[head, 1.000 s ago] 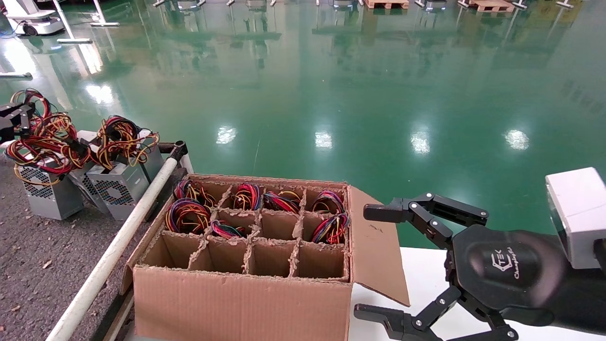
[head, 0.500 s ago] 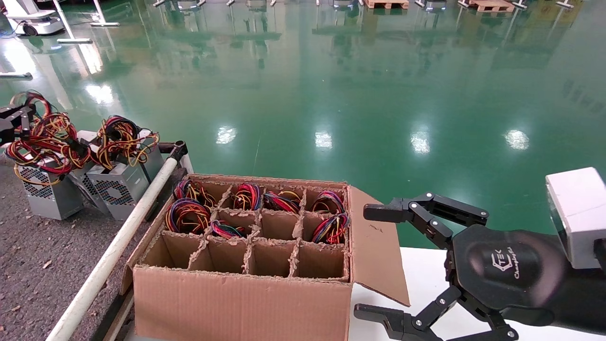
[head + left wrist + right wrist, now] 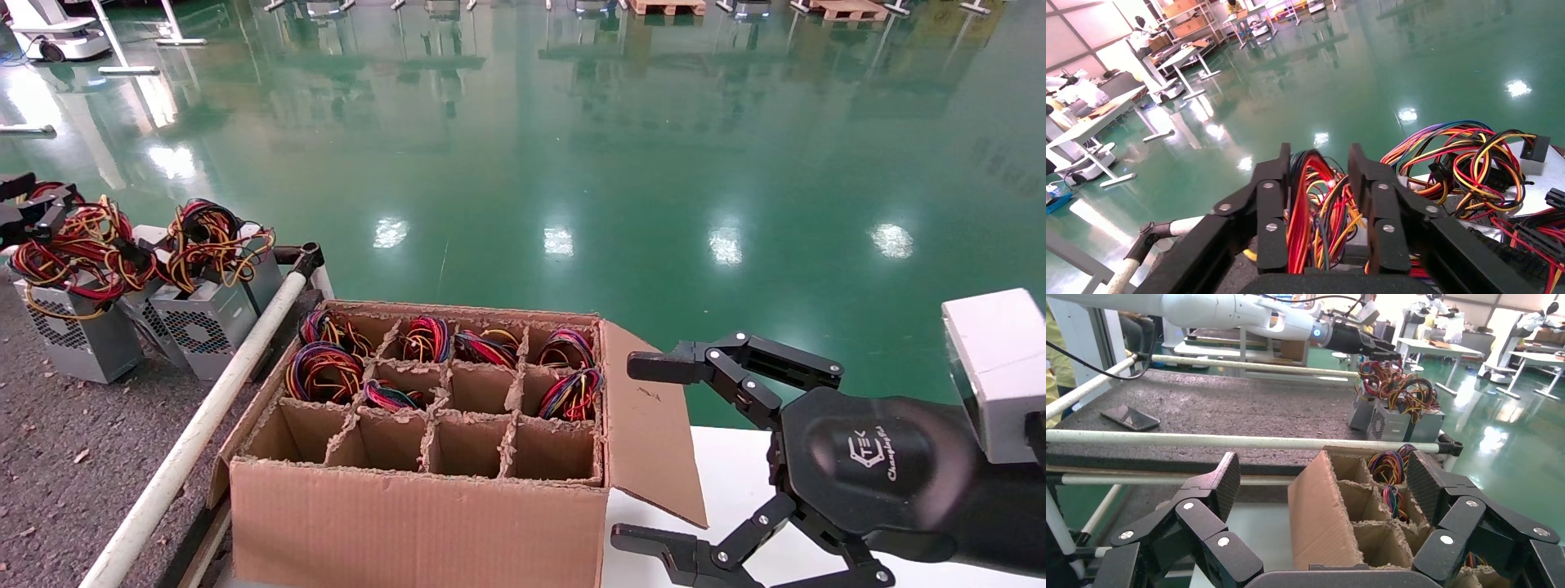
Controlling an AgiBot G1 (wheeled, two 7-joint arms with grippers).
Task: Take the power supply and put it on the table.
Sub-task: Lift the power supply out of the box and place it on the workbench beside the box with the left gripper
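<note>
Head view: left gripper (image 3: 33, 214) on power supply (image 3: 69, 314) wires.

Silver power supply (image 3: 69, 327) (honeycomb side showing) stands upright on the speckled desk (image 3: 57, 457), its wire coil between the left claw (image 3: 1318, 202) fingers.

Black screwed fingers (image 3: 695, 363), white wrist block (image 3: 997, 371)

It was a factory hall: a glossy green floor (image 3: 572, 147) filled the upper frame, wooden pallets (image 3: 666, 6) lay along the top edge, and workbenches (image 3: 1438, 349) stood beyond.
</note>
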